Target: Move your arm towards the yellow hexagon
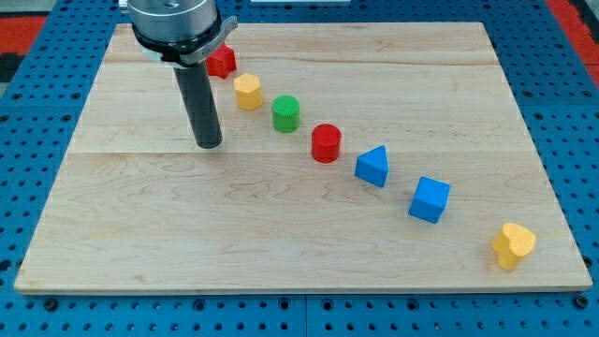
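Observation:
The yellow hexagon [247,92] stands near the view's top, left of centre, in a diagonal row of blocks. My tip [209,144] rests on the wooden board [281,234], below and to the left of the yellow hexagon, with a clear gap between them. A red block [222,62] sits just up-left of the hexagon, partly hidden by the arm's head. A green cylinder [285,113] sits just down-right of the hexagon.
The row continues toward the view's lower right: a red cylinder [326,143], a blue triangular block [372,167], a blue cube [430,199] and a yellow heart-like block [513,245] near the board's right edge. The arm's grey head [175,23] hangs over the top left.

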Motion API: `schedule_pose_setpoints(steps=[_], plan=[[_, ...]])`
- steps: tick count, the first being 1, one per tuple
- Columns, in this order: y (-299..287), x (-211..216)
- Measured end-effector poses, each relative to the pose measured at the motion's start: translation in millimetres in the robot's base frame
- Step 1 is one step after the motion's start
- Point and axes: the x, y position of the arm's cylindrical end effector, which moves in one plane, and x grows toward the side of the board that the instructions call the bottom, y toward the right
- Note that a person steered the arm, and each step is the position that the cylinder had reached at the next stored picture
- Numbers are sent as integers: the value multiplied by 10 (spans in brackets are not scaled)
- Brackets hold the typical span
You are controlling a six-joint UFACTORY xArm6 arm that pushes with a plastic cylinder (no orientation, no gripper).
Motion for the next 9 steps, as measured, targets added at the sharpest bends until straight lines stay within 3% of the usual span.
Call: schedule_pose_setpoints(steps=[9], plan=[[173,-166]])
